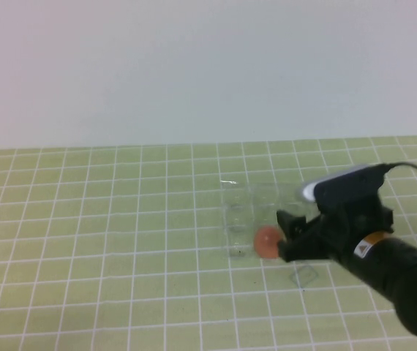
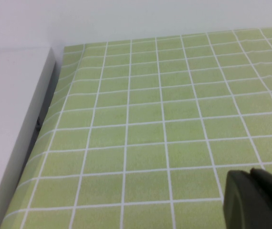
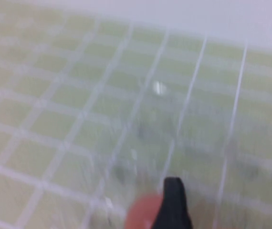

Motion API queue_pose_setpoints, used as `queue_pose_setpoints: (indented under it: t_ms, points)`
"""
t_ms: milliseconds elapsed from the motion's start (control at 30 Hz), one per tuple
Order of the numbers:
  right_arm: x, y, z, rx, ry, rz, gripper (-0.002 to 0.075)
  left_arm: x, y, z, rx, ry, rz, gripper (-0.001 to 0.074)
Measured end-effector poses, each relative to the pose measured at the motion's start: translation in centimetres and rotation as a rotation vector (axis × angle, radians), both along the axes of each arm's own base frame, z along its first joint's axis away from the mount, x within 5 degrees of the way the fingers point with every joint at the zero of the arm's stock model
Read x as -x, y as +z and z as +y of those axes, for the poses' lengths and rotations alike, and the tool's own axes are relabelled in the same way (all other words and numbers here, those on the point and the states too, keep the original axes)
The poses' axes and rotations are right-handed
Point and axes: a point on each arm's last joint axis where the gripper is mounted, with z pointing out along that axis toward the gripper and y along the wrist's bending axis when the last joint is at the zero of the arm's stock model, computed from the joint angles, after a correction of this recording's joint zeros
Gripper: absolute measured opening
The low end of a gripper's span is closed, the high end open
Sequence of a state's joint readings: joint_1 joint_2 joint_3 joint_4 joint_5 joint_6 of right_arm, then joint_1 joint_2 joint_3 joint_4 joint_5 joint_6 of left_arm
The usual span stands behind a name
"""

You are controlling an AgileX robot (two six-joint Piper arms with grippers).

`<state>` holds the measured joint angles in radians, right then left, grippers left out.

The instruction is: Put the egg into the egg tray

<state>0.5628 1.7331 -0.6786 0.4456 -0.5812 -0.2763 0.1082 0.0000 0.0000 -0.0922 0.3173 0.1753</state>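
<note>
The right arm was matte black and thick-bodied, with a white-and-grey rounded camera housing on its wrist. An orange-and-white warning label with a triangle sat on its forearm. A thin dark cable looped out toward two o'clock. The right gripper [image 1: 287,235] was angular black plastic. The left gripper [image 2: 257,200] showed only blunt black fingers.

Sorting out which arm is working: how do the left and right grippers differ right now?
The right gripper reaches over the egg tray with the egg at its fingers; the left gripper is parked over bare green mat, out of the high view. Both are black.
</note>
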Motion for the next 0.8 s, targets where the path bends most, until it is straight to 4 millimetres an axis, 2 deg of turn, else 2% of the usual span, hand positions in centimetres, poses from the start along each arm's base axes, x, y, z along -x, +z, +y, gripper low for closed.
queue_pose_setpoints:
  t_ms: [167,267,333,467,533,633,800]
  points:
    - [1.2,5.1,-0.3,-0.055,0.050,-0.110,0.0527,0.0,0.0,0.0,0.000,0.000,0.000,-0.0003]
    - [2.6,8.8,-0.9,-0.095,0.086,-0.189,0.0473,0.0,0.0,0.0,0.000,0.000,0.000,-0.0003]
    - [3.9,11.3,-1.5,-0.129,0.101,-0.241,0.0385,0.0,0.0,0.0,0.000,0.000,0.000,-0.0004]
    - [6.5,15.6,-3.0,-0.194,0.116,-0.372,0.0137,0.0,0.0,0.0,0.000,0.000,0.000,-0.0004]
    - [8.0,17.6,-3.8,-0.206,0.138,-0.443,0.0057,0.0,0.0,0.0,0.000,0.000,0.000,-0.0004]
    - [10.2,19.6,-4.9,-0.209,0.171,-0.508,0.0016,0.0,0.0,0.0,0.000,0.000,0.000,-0.0003]
    - [12.2,21.0,-6.0,-0.231,0.184,-0.550,0.0001,0.0,0.0,0.0,0.000,0.000,0.000,-0.0004]
